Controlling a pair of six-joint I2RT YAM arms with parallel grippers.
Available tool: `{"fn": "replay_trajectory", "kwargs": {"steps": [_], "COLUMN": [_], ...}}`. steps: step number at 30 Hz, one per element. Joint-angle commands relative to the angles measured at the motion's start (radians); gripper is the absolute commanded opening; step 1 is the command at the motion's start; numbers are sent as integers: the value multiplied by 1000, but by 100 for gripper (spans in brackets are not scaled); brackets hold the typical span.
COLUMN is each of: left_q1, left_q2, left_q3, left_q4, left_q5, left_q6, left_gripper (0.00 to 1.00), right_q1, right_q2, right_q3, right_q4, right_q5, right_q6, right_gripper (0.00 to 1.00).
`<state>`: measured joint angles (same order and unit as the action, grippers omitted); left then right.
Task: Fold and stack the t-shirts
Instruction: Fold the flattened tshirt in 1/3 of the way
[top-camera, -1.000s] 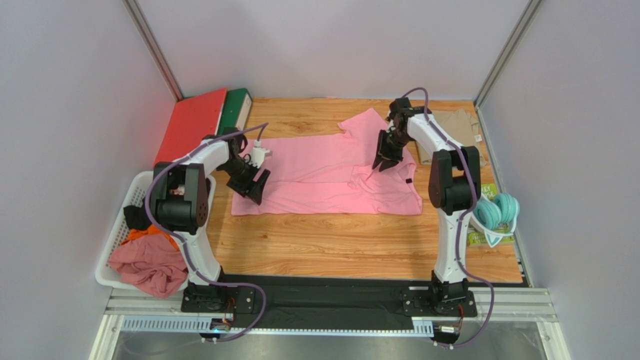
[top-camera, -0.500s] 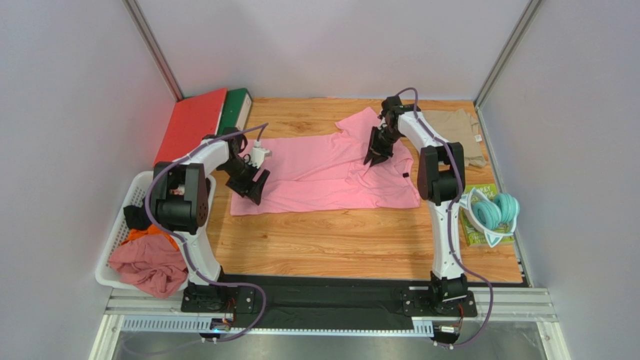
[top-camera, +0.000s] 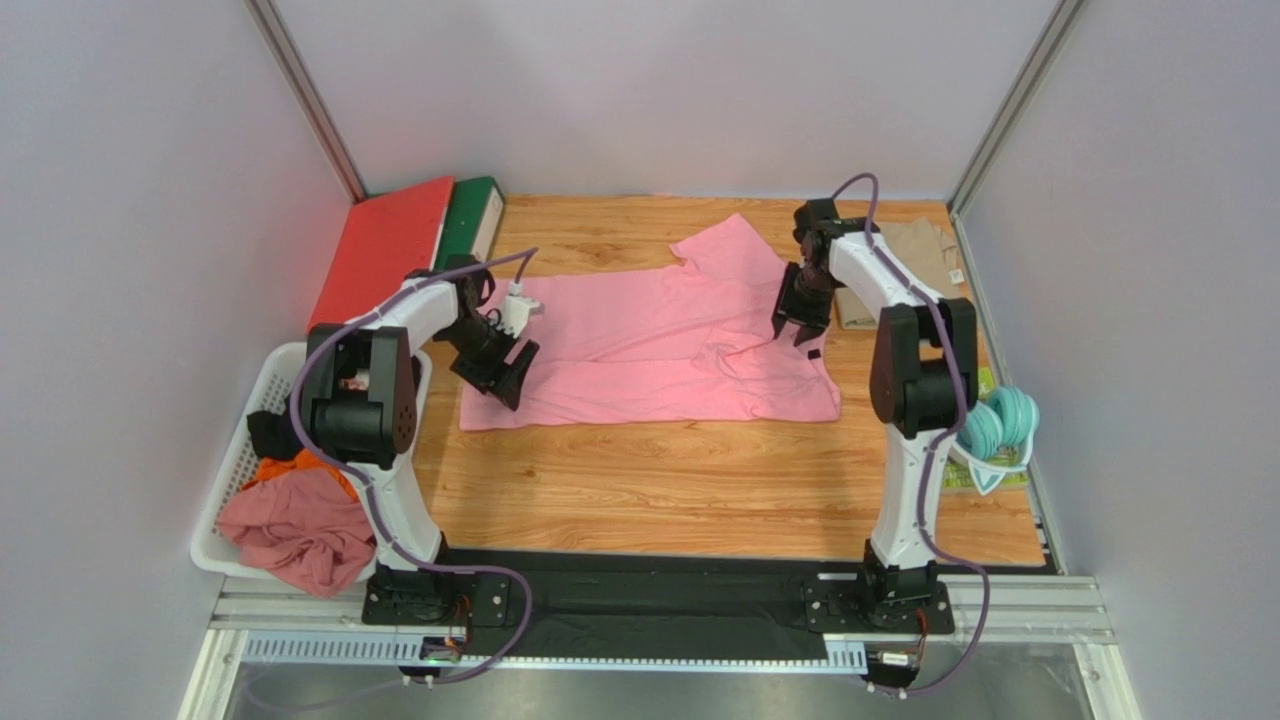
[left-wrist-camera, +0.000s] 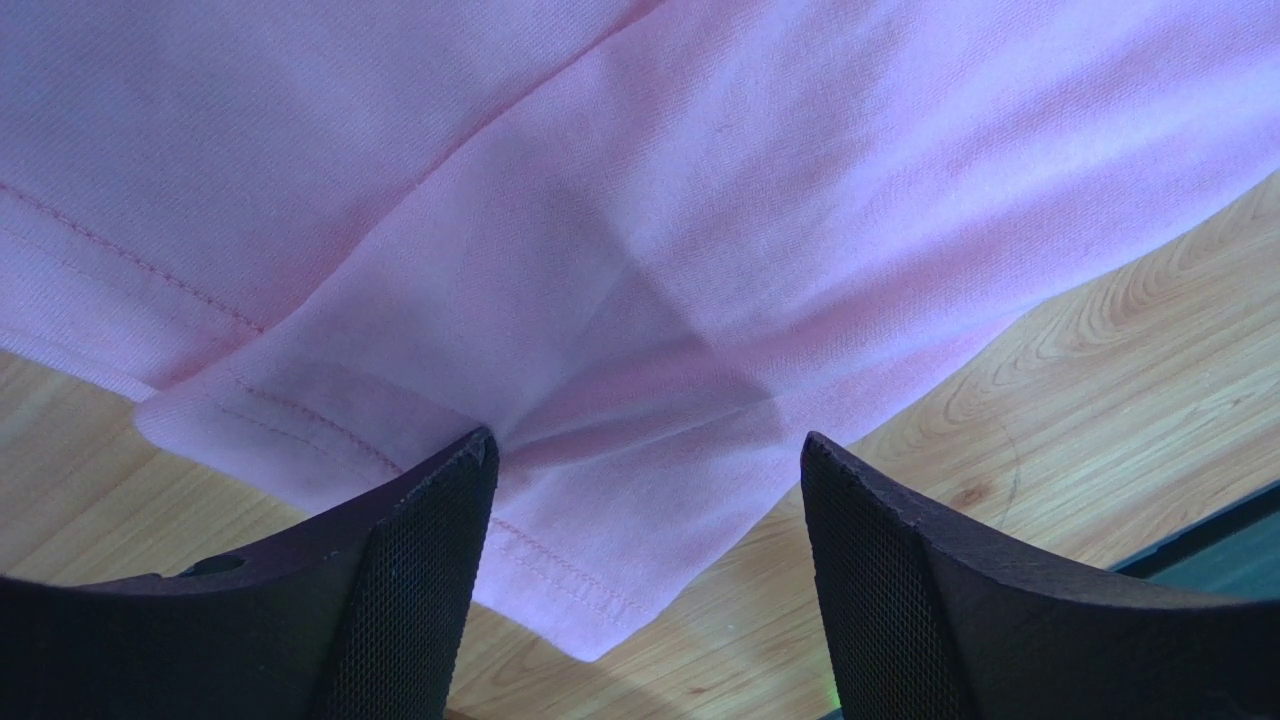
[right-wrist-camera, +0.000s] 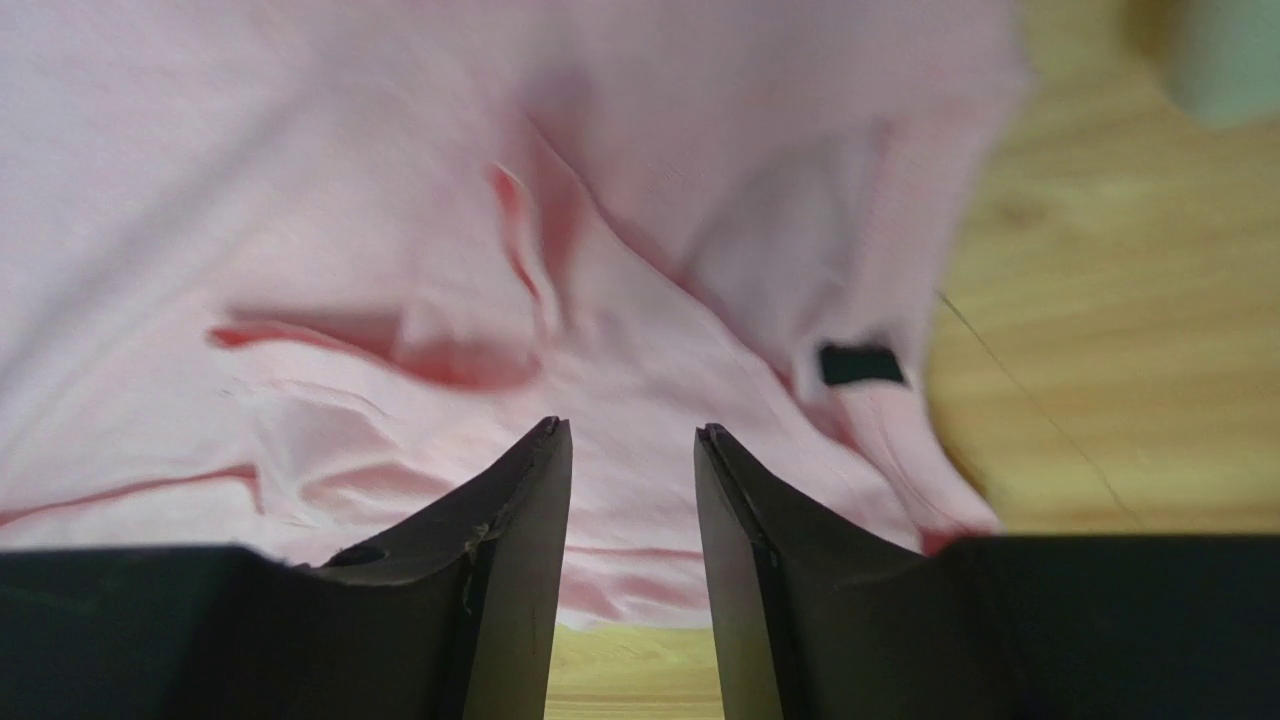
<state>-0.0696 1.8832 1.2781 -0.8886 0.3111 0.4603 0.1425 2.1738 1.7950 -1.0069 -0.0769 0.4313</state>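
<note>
Two t-shirts lie on the wooden desk (top-camera: 676, 480). The light pink t-shirt (top-camera: 646, 338) is spread flat across the far middle of the desk, one sleeve pointing to the far side and its hem toward the left. The khaki-beige t-shirt (top-camera: 920, 248) lies in the far right corner, just beside the pink one and partly hidden behind the right arm.

The left end effector (top-camera: 507, 368) hangs over the near left corner of the pink t-shirt. In the left wrist view its fingers (left-wrist-camera: 406, 600) stand wide apart with nothing between them. The stitched hem corner lies flat under them, and bare wood shows on the near side.

The right end effector (top-camera: 796, 318) is over the neck end of the pink t-shirt, on its right. In the right wrist view its fingers (right-wrist-camera: 511, 570) are a little apart with no cloth pinched in the gap. Rumpled folds lie beneath them, and the small dark neck label (right-wrist-camera: 861, 363) sits just to the right.

A white basket (top-camera: 229, 468) stands at the near left edge of the desk, holding a crumpled dusty-pink cloth (top-camera: 301, 537). A red flat case (top-camera: 383, 248) and a green one (top-camera: 475, 215) lean in the far left corner. Teal headphones (top-camera: 999, 420) rest at the right edge.
</note>
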Motion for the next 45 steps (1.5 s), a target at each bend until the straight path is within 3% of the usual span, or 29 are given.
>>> {"fn": "replay_trajectory", "kwargs": {"steps": [1,5,10,14,18,29,34,45], "left_q1": [8,8,8,8,8,8,8,8], "left_q2": [-18,-13,-16,-18,-12,-4,-4,-7], "left_q3": [3,12,10,13,17,18,17,17], "left_q4": [0,-4,-6,-6,-6,-1,-1,4], "left_q5": [-6,-3,-6,-10,-4,-4,-6,-12], "left_q6": [32,32,34,37,35,34,34,41], "left_gripper": [81,81,81,81,81,81,81,82], "right_q1": [-4,-6,-24,-41,-46,-43,-43,-76], "right_q2": [-213,-238,-175,-111,-59,-150,-149,-186], "right_q3": [-149,-209,-146,-97,-74,-295,-318,-313], "right_q4": [42,47,37,27,24,106,117,62], "right_q5": [200,218,200,172,155,94,101,267], "right_q6": [46,53,47,37,27,32,35,37], "right_gripper": [40,40,39,30,31,31,0,0]}}
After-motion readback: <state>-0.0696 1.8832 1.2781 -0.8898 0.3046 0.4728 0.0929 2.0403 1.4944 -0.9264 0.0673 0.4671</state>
